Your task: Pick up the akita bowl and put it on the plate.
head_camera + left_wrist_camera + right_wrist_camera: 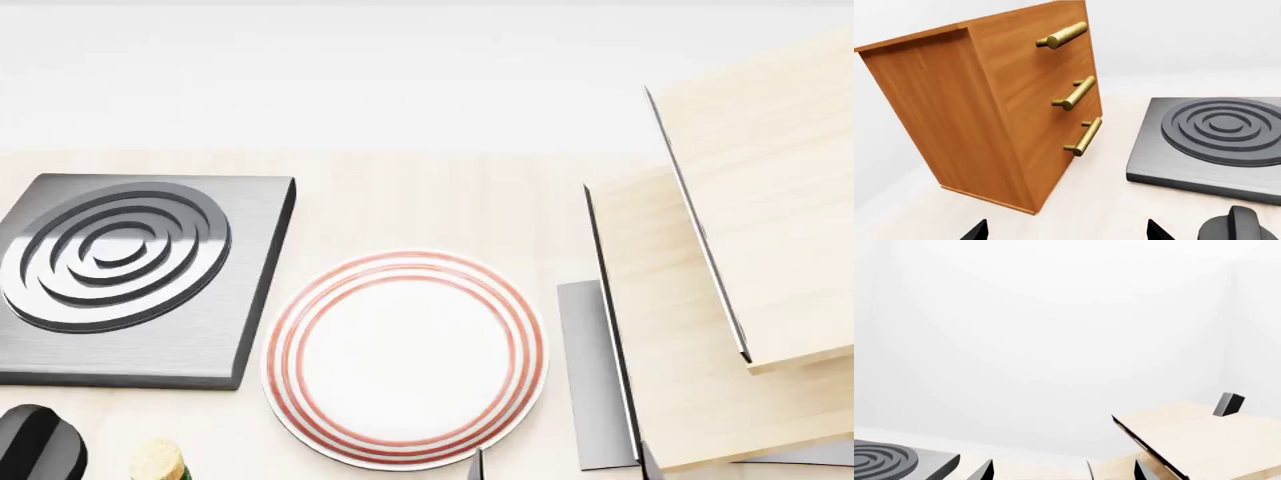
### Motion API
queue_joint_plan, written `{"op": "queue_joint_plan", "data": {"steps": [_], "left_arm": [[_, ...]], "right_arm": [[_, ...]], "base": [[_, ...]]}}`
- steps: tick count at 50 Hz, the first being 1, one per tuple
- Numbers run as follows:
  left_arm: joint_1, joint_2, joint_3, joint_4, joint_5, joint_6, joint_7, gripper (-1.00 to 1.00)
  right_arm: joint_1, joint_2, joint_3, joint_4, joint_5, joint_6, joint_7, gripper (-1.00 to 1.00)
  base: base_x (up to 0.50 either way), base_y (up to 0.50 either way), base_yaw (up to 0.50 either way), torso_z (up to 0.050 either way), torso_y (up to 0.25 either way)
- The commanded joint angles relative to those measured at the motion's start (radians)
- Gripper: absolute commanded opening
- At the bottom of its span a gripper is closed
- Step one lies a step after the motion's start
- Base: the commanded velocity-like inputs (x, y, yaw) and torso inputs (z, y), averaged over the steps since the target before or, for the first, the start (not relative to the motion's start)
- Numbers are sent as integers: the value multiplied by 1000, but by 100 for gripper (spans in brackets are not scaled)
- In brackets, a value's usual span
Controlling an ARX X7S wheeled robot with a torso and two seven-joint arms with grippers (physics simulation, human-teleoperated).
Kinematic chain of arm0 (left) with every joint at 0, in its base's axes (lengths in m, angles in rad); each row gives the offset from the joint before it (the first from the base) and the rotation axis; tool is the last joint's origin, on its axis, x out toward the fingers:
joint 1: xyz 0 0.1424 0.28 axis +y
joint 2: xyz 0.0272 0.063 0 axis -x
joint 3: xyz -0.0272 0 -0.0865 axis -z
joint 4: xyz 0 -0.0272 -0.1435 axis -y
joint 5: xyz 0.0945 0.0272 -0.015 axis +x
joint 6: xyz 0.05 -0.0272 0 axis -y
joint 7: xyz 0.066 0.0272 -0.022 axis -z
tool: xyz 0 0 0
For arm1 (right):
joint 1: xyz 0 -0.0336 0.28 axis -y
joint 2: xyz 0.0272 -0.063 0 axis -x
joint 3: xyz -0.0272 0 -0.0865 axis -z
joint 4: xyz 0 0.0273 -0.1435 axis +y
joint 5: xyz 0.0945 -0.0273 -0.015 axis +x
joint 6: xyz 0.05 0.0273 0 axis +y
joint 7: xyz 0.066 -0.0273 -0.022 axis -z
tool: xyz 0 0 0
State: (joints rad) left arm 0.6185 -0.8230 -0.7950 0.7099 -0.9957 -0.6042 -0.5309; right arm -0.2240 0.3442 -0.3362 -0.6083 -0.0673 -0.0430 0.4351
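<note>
Plate (404, 358) flat on table, beside stove (134, 277); bowl seemingly unseen.

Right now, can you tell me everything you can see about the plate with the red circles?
The plate is flat, round and white, like glazed ceramic, with several thin red rings running around its rim and a plain white middle. It lies level on the pale wooden table, and nothing is on it. The dark grey stove sits just beside it on one side, a grey sheet under light wooden boards on the other. Neither visibly touches it.
</note>
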Motion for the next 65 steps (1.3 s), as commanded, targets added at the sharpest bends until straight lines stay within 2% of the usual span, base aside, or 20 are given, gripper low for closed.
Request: {"op": "queue_joint_plan", "data": {"steps": [1,12,33,45,53,65], "left_arm": [[-35,-10,30,-56,-28,-14,24,100],[-55,2,40,-79,-38,-13,34,100],[-129,-18,208,-152,-18,-38,59,100],[-145,-17,252,-180,-8,-44,75,100],[-152,-17,269,-201,-11,-54,82,100],[-85,-14,217,-178,-15,-65,101,100]], "right_arm": [[5,2,-9,9,-1,3,2,100],[10,3,-15,20,-1,1,6,100],[17,8,-20,27,3,3,13,100],[17,11,-23,26,6,2,17,100],[19,13,-25,29,7,2,19,100],[22,15,-26,29,9,5,23,100]], "base": [[0,0,0,0,0],[0,0,0,0,0],[0,0,0,0,0],[0,0,0,0,0],[0,0,0,0,0],[0,0,0,0,0]]}}
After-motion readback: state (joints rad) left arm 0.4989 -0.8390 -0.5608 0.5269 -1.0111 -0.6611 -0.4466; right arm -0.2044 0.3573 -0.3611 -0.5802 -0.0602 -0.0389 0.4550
